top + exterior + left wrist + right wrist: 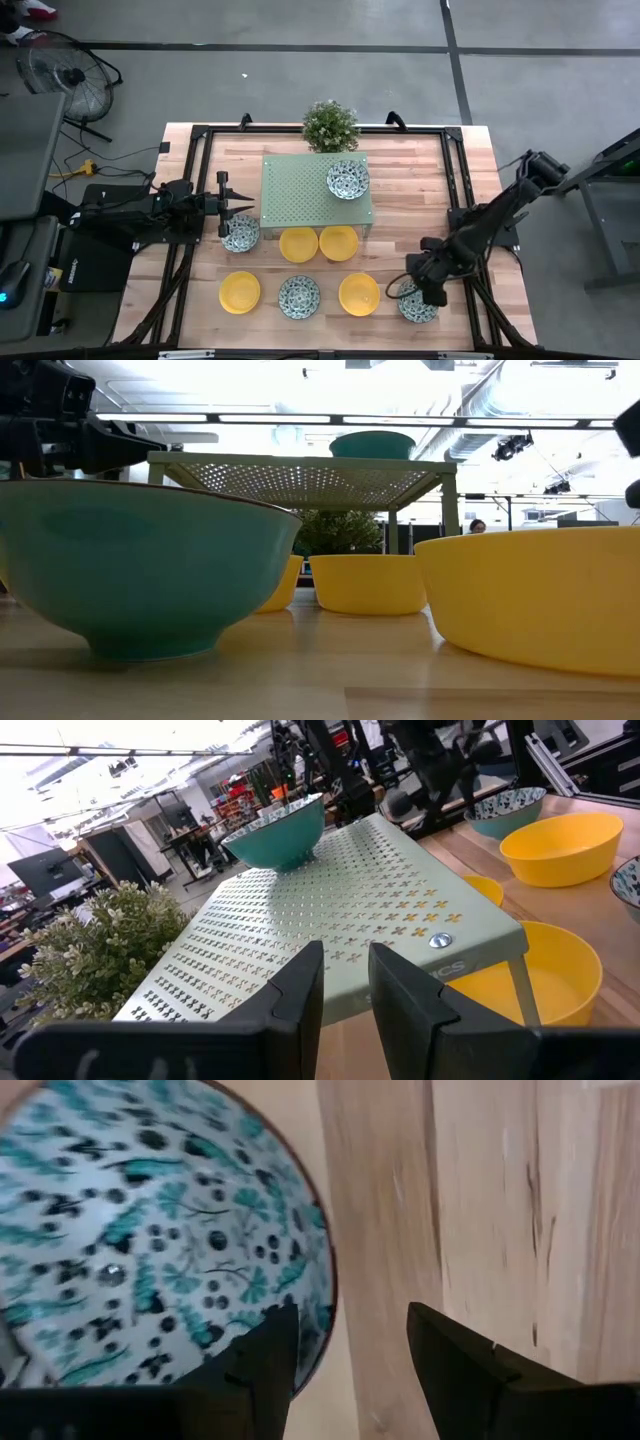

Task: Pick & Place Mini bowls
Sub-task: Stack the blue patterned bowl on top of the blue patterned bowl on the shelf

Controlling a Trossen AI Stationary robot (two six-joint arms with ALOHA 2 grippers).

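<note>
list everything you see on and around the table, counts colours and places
yellow bowls: 4, plain yellow; two side by side at the rack's front edge, two in the front row
patterned bowls: 4, white with dark teal print; one on the rack, one by the left tool, one mid front row, one at front right under the right tool
rack: 1, pale green perforated metal, table centre
plant: 1, green, back edge behind the rack
table: 1, light wood, black frame
fan: 1, black, on the floor at far left
left tool: 1, dark, at the rack's left side, empty
right tool: 1, dark, open over the front right bowl's rim
</note>
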